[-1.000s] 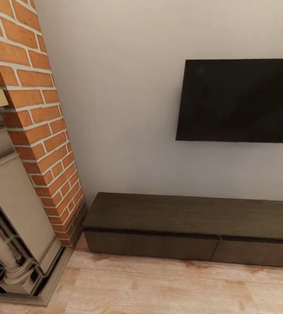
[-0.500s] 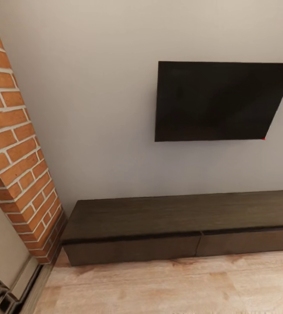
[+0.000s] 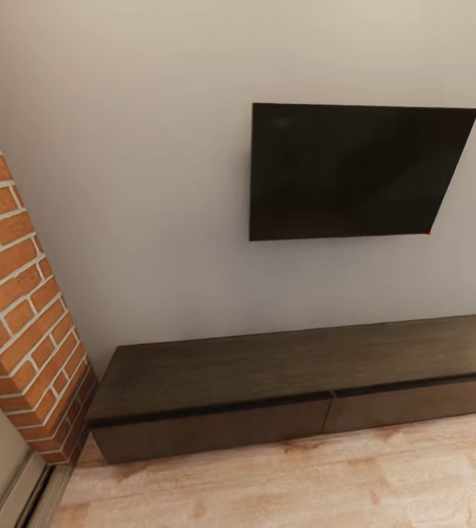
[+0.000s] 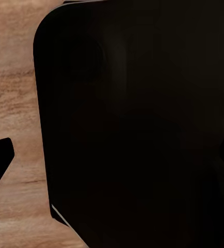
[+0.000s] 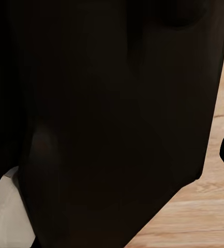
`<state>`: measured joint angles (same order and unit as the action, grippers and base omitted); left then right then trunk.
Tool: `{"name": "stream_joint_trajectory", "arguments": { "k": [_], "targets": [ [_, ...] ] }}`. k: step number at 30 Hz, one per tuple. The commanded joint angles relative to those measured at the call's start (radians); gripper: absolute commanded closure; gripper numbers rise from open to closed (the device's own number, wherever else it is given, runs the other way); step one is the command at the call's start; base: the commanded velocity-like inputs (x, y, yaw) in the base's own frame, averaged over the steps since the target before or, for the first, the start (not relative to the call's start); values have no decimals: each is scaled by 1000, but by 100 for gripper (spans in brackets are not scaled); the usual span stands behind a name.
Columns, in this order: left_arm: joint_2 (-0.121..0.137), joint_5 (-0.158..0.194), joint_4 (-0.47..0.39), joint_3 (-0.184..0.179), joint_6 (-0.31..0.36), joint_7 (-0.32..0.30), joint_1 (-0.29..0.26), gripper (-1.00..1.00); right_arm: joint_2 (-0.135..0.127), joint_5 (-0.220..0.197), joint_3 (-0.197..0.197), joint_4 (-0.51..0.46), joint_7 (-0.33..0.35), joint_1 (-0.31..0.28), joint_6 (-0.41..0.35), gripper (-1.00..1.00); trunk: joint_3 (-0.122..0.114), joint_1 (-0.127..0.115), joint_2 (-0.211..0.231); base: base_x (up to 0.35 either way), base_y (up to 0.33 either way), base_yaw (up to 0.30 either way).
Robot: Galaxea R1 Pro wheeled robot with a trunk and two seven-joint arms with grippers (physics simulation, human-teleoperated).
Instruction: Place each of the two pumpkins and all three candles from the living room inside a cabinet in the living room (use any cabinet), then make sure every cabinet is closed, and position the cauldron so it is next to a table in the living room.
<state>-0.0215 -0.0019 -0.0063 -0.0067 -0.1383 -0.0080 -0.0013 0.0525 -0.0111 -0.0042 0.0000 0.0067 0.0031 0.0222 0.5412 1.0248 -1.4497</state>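
Each tool's grip we cannot tell — we face the closed cabinet [image 3: 215, 381] against the wall, so next we go fetch pumpkins and candles.

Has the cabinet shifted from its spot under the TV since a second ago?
No. The cabinet sits against the wall below the TV as before, drawers shut; the whole picture slid, brick column too, so the camera turned.

- The cabinet [image 3: 296, 389] is viewed from above, facing the wall, at moderate distance.
- Wooden floor [image 4: 13, 103] beside the cabinet is shared by both close, downward wrist views.
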Motion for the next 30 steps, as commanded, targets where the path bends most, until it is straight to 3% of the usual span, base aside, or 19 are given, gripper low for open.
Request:
{"name": "stream_joint_trajectory", "arguments": {
  "k": [1, 17, 24, 30],
  "targets": [
    [0, -1, 0, -1, -3, -1, 0, -100, 0, -1, 0, 0, 0, 0, 2, -100, 1, 0, 0, 78, -101, -2],
    [0, 2, 0, 11, -3, 4, 0, -100, -2, -1, 0, 0, -1, 0, 2, -100, 1, 0, 0, 139, -42, 120],
    [-2, 9, -10, 19, -1, 112, 0, -100, -1, -4, -2, 0, -4, 0, 3, -100, 1, 0, 0, 62, 0, 3],
    [-2, 21, -112, 44, 15, 134, 0, -100, -15, 3, 1, -1, -6, 0, 6, -100, 1, 0, 0, 4, 0, 0]
  ]
}}
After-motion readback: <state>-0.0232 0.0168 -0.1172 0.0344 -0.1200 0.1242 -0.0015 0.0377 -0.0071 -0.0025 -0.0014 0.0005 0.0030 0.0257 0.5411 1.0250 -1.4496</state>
